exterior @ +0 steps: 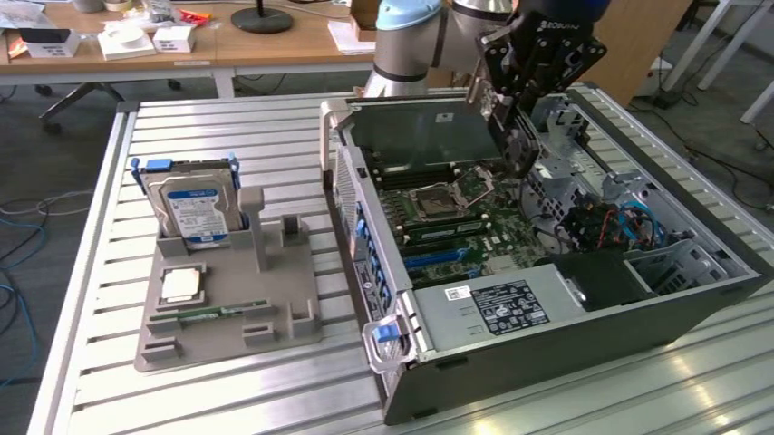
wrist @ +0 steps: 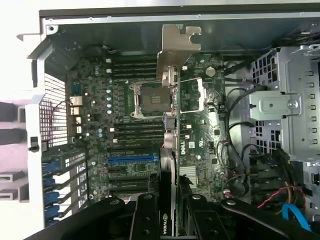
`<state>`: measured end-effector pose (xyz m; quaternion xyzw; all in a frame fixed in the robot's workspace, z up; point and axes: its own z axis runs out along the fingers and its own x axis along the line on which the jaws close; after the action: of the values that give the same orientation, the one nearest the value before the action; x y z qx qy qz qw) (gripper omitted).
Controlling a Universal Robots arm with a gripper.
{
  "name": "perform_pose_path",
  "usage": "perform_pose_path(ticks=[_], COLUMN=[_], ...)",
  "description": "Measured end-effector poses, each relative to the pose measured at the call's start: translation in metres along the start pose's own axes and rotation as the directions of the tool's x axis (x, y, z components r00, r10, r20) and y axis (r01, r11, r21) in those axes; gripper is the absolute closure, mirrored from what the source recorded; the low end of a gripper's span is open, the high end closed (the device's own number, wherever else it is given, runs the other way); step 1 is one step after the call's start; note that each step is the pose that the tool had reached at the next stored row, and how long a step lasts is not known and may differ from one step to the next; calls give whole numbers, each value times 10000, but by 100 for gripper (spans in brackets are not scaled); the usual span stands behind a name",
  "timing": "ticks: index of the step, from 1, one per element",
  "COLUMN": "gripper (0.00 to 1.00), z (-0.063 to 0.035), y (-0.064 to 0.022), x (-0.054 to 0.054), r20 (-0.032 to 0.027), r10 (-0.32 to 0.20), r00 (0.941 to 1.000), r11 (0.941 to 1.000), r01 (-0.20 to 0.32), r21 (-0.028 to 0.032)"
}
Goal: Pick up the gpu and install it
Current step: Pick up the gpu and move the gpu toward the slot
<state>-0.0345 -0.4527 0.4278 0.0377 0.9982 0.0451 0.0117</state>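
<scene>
My gripper hangs over the open computer case, shut on the gpu. The card hangs on edge below the fingers. In the wrist view the gpu is edge-on between my black fingers, its silver bracket at the far end, above the motherboard. The card sits over the empty CPU socket, apart from the board. A blue expansion slot lies to one side of the card.
On the exterior view's left, a grey fixture tray holds an upright blue-and-silver hard drive, a CPU chip and a green memory stick. Cables and a drive cage fill the case's other end.
</scene>
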Motion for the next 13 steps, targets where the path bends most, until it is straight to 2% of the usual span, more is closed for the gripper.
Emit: perform_pose_path(ticks=[13], gripper=[74], z=[13], y=[23], x=[-308], r20=[0], r10=[-6], r00=[10000], r11=[10000], r01=[6], r21=[-1])
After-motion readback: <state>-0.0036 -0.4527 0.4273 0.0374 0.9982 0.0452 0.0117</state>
